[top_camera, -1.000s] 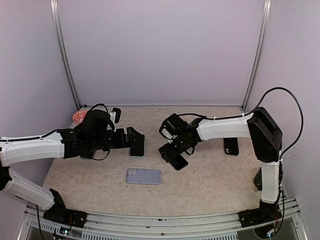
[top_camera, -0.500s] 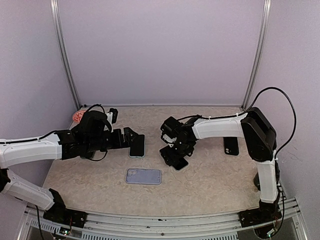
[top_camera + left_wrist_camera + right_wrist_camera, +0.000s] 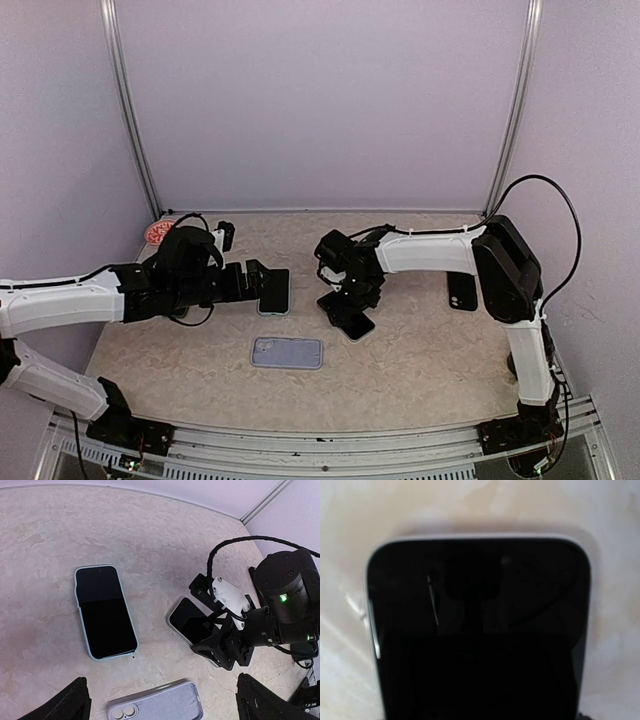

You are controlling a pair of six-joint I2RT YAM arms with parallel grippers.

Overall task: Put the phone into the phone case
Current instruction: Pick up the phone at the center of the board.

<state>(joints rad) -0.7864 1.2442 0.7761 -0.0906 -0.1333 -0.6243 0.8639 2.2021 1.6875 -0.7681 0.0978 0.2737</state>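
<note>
The marbled table [image 3: 420, 370] is spanned by the left arm [image 3: 60, 305] from 9 o'clock and the right arm [image 3: 430, 250] from 3 o'clock. The left gripper [image 3: 258, 285] is held with jaws wide apart, just at 9 o'clock of a blue-cased phone [image 3: 275, 291]. The right gripper [image 3: 348, 303] is positioned on the bare phone [image 3: 358, 327] near the table's middle; whether its jaws are clamped on it cannot be told. The empty phone case [image 3: 287, 352] is laid flat, apart, at 7 o'clock of that phone. A dark handset [image 3: 462, 291] is seen at 3 o'clock.

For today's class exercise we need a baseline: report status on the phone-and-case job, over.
Left gripper open, hovering clear. Right gripper down over phone, grip unclear. Case empty, nothing blocking.
</note>
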